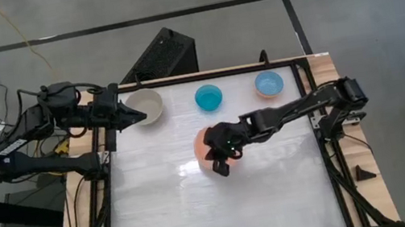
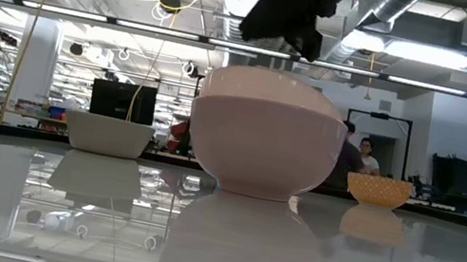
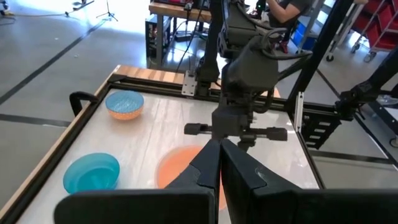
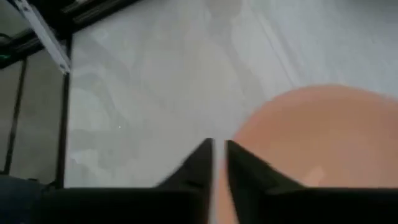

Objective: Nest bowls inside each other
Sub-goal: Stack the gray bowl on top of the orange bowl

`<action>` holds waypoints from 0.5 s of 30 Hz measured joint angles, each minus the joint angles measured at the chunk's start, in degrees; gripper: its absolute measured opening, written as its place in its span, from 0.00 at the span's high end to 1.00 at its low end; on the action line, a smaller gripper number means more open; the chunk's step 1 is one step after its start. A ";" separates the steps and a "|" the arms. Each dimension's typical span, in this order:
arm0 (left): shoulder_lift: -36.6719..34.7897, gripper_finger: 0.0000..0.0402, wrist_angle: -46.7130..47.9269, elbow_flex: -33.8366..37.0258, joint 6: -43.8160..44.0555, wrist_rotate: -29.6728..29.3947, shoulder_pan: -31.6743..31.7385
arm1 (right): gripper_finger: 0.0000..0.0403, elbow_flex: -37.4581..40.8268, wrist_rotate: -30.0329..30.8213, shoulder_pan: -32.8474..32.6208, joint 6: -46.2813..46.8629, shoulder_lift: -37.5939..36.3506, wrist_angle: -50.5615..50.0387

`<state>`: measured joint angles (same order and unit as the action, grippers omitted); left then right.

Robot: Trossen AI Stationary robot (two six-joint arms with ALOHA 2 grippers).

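The pale pink bowl (image 1: 202, 144) stands upright on its base near the table's middle, and shows large in the low view (image 2: 265, 141). My right gripper (image 4: 217, 147) hangs just above its near rim, shut but for a thin slit, with nothing between the fingers. The grey-beige bowl (image 1: 146, 106), the teal bowl (image 1: 208, 96) and the light blue bowl (image 1: 269, 83) stand in a row along the far edge. My left gripper (image 1: 138, 117) is shut and hovers beside the grey-beige bowl at the far left.
Black frame rails (image 1: 322, 135) run along the table's sides. A black box (image 1: 165, 54) sits on the floor beyond the far edge. The near half of the tabletop (image 1: 219, 217) is bare. People (image 2: 363, 159) show in the room behind.
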<state>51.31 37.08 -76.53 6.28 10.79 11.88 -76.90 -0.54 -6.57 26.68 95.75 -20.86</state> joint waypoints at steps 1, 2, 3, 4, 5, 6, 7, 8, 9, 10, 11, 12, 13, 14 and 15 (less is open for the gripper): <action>0.00 1.00 -0.02 0.00 0.02 0.00 0.00 | 0.93 -0.03 -0.53 0.35 -0.33 0.18 1.72; 0.00 1.00 -0.02 0.00 0.04 0.00 0.00 | 0.95 -0.06 -0.98 0.58 -0.69 0.34 2.38; 0.00 1.00 0.02 0.00 0.04 0.03 0.00 | 0.95 0.08 -1.33 0.81 -0.44 0.43 2.66; 0.00 1.00 0.02 0.00 0.04 0.05 0.00 | 0.94 0.15 -1.54 1.13 0.04 0.99 3.61; 0.00 1.00 0.04 0.00 0.10 0.22 0.00 | 0.93 0.03 -2.26 1.54 0.61 1.46 4.52; 0.00 1.00 0.04 0.00 0.26 0.46 0.00 | 0.92 -0.09 -2.94 1.88 0.76 1.87 4.57; 0.00 1.00 0.02 0.00 0.34 0.54 -0.01 | 0.92 0.04 -4.03 2.06 0.79 2.23 3.91; 0.00 1.00 0.02 0.00 0.42 0.55 0.00 | 0.93 0.15 -5.02 2.10 0.77 3.11 4.04; 0.00 1.00 0.03 0.00 0.44 0.55 -0.02 | 0.94 0.15 -5.82 2.11 0.77 3.93 5.05; 0.00 1.00 0.07 0.00 0.46 0.57 0.00 | 0.95 0.15 -6.28 1.97 0.77 4.39 5.75; 0.00 1.00 0.10 0.00 0.48 0.67 -0.02 | 0.95 0.15 -6.89 1.84 0.77 4.91 5.77; 0.00 1.00 0.17 0.00 0.76 0.80 -0.08 | 0.95 0.15 -7.10 1.78 0.99 5.52 6.63; 0.00 1.00 0.32 0.00 0.90 0.79 -0.11 | 0.95 0.08 -7.36 1.70 1.38 5.85 7.79; 0.00 1.00 0.63 0.00 0.92 0.79 -0.13 | 0.95 0.02 -7.42 1.67 1.70 6.21 7.61; 0.00 1.00 0.95 0.00 0.95 0.80 -0.13 | 0.95 0.04 -7.52 1.68 1.97 6.76 7.33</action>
<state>51.31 38.03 -76.53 7.23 11.59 11.75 -76.86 -8.07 -4.89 28.65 102.52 -13.53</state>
